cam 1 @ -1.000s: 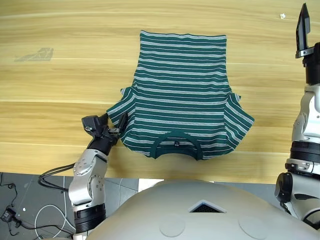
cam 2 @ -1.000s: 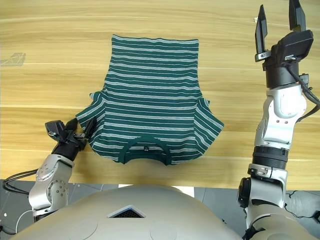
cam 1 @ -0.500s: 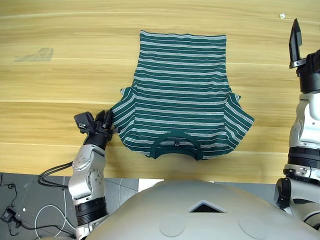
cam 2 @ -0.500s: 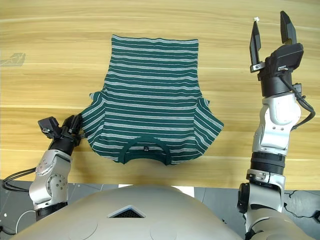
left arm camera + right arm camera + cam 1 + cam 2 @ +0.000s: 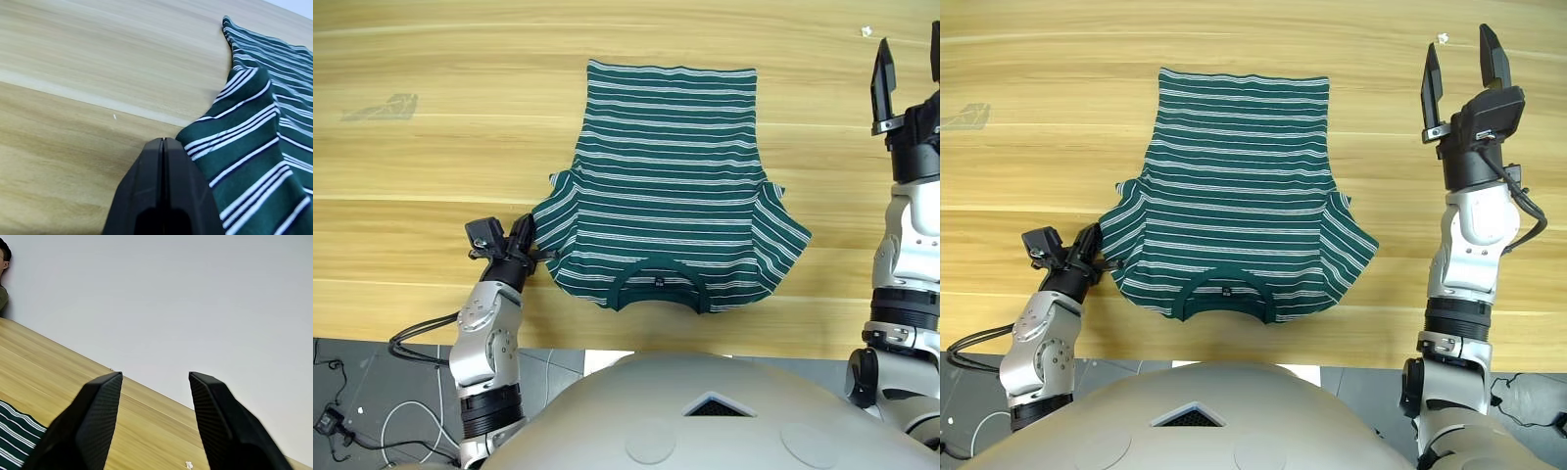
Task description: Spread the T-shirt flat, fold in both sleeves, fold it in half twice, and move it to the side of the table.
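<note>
Your left tool point(image 5: 163, 142), lower left, has eased back and now sits pinched shut against the sleeve point(image 5: 553, 211); any grip on cloth is unclear. Your right tool point(image 5: 1459, 69), upper right, has drifted inward, spread wide. So no fold has begun. The T-shirt point(image 5: 666, 196), soft green knit with thin white stripes, lies flat mid-frame on the smooth wooden counter point(image 5: 440, 166).

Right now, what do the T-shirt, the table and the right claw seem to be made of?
T-shirt: soft knit fabric, probably cotton; green with white stripes, it lies limp and wrinkles at the sleeves.
Table: wood or wood-look laminate; pale grain in long planks, smooth matte finish.
Right claw: rigid matte black, likely plastic or composite.
</note>
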### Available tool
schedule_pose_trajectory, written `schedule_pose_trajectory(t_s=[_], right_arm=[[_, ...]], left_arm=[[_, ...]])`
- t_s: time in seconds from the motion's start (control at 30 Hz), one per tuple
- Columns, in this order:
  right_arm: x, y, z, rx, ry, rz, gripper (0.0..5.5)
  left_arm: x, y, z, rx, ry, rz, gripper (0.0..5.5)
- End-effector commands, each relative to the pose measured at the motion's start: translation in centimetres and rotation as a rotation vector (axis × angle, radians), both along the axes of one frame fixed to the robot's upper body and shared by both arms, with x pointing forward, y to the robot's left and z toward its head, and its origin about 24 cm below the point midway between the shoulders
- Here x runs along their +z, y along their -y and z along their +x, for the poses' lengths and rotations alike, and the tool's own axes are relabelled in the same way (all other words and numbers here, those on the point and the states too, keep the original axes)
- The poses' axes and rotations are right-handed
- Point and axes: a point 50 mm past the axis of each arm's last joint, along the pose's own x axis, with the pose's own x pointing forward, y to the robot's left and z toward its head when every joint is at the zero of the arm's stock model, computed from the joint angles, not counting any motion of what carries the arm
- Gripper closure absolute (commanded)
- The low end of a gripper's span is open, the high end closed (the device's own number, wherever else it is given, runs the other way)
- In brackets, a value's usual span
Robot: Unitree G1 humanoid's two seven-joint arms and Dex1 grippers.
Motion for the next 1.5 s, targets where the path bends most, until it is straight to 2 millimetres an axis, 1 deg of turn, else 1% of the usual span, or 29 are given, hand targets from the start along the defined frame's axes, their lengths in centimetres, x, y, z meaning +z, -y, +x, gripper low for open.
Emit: schedule_pose_trajectory(t_s=[0.03,0.13,0.2,0.27,0.37,0.5,0.77,0.9,1.17,1.33,1.5], right_arm=[[-0.2,-0.3,0.0,0.004,-0.016,0.004,2.99],[-0.4,-0.5,0.0,0.010,-0.020,0.006,2.99],[-0.4,-0.5,0.0,0.012,-0.022,0.008,2.99],[-0.5,-0.6,0.0,0.015,-0.024,0.010,2.99],[-0.6,-0.7,0.0,0.020,-0.030,0.009,2.99],[-0.9,-0.9,-0.1,0.027,-0.040,0.009,2.99],[-1.1,-1.0,-0.1,0.035,-0.052,0.008,2.99],[-1.2,-1.2,0.1,0.039,-0.053,0.008,2.99],[-1.3,-1.2,0.1,0.035,-0.058,0.011,2.99],[-1.4,-1.2,0.1,0.033,-0.061,0.012,2.99],[-1.6,-1.1,0.0,0.031,-0.065,0.016,2.99]], left_arm=[[-0.3,0.1,-0.6,0.002,-0.006,-0.005,5.49],[0.2,-0.2,-0.6,0.039,0.038,0.000,5.49],[0.9,-0.5,-0.5,0.093,0.101,0.003,5.49],[1.8,-0.3,-0.3,0.110,0.168,-0.011,5.49],[2.7,0.8,-0.3,0.061,0.249,-0.071,5.49],[3.4,1.8,-0.5,-0.002,0.307,-0.124,5.49],[4.1,5.1,-1.4,-0.263,0.359,-0.028,5.49],[3.4,6.6,-1.9,-0.401,0.336,0.067,5.49],[2.7,8.2,-2.1,-0.522,0.347,0.182,5.49],[1.9,8.4,-2.1,-0.549,0.324,0.271,5.49],[1.7,8.9,-2.4,-0.586,0.333,0.315,5.49]])
